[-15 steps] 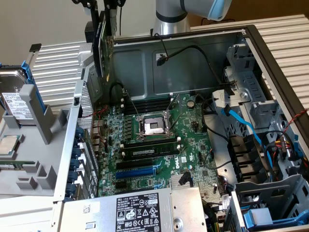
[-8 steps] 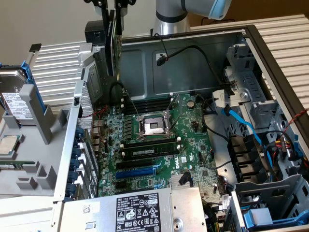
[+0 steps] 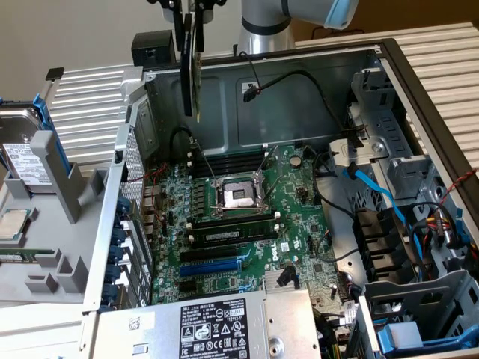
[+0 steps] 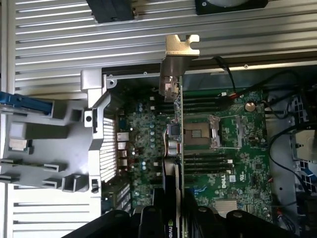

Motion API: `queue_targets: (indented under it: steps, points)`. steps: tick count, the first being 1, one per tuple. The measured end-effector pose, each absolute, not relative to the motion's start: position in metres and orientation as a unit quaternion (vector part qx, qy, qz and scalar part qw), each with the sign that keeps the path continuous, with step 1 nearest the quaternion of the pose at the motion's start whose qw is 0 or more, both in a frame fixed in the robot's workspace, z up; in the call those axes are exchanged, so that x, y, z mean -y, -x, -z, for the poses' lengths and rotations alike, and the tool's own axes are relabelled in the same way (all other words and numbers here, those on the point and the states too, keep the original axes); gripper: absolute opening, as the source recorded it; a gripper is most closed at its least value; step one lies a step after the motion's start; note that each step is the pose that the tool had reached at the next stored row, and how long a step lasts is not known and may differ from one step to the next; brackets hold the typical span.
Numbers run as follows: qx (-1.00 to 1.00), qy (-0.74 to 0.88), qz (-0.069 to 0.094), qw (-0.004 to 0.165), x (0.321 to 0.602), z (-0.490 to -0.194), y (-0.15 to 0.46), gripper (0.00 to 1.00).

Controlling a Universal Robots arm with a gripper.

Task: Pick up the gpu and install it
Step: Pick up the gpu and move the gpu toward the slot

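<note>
The gpu (image 3: 191, 71) hangs edge-on high above the open computer case, its black shroud on one side and green board on the other. My gripper (image 3: 188, 11) is shut on its upper end at the exterior view's top edge. In the wrist view the gpu (image 4: 177, 124) runs as a thin strip from my gripper (image 4: 173, 220) out to its silver end bracket (image 4: 182, 45). Below it lies the large green motherboard (image 3: 299, 224) (image 4: 233, 148), with black and blue expansion slots (image 3: 217, 263) near the front. The card is well clear of the board.
A grey fixture (image 3: 56, 194) at the exterior view's left carries a hard drive (image 3: 21, 161) and a processor chip (image 3: 12, 223). The power supply (image 3: 217, 325) sits in front. Drive cages (image 3: 419, 254) and cables (image 3: 374, 187) crowd the right. The case's back wall (image 3: 299, 97) stands behind the card.
</note>
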State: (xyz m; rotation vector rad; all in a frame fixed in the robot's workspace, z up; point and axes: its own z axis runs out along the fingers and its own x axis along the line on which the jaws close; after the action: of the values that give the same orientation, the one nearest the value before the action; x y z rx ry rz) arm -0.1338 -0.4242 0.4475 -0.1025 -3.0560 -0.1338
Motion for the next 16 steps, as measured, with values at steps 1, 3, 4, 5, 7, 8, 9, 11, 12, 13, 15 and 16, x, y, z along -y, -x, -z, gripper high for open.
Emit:
queue_targets:
  steps: [1, 3, 4, 5, 7, 8, 9, 11, 12, 13, 15, 16]
  points:
    - [0.998, 0.032, 0.044, 0.040, 0.424, -0.447, 0.132, 0.27]
    - [0.998, 0.029, 0.044, 0.039, 0.424, -0.448, 0.128, 0.27]
    - [0.998, 0.028, 0.044, 0.039, 0.424, -0.447, 0.126, 0.27]
    - [0.998, 0.026, 0.043, 0.039, 0.424, -0.447, 0.124, 0.27]
    - [0.998, 0.022, 0.043, 0.038, 0.424, -0.447, 0.121, 0.27]
    - [0.998, 0.019, 0.043, 0.038, 0.424, -0.447, 0.120, 0.27]
    - [0.998, 0.016, 0.043, 0.038, 0.424, -0.448, 0.119, 0.27]
    - [0.998, 0.008, 0.043, 0.038, 0.424, -0.447, 0.118, 0.27]
    - [0.998, 0.004, 0.043, 0.038, 0.424, -0.447, 0.117, 0.27]
    - [0.998, 0.000, 0.042, 0.038, 0.424, -0.447, 0.116, 0.27]
    - [0.998, -0.005, 0.040, 0.038, 0.424, -0.445, 0.114, 0.27]
    - [0.998, -0.008, 0.039, 0.038, 0.424, -0.444, 0.113, 0.27]
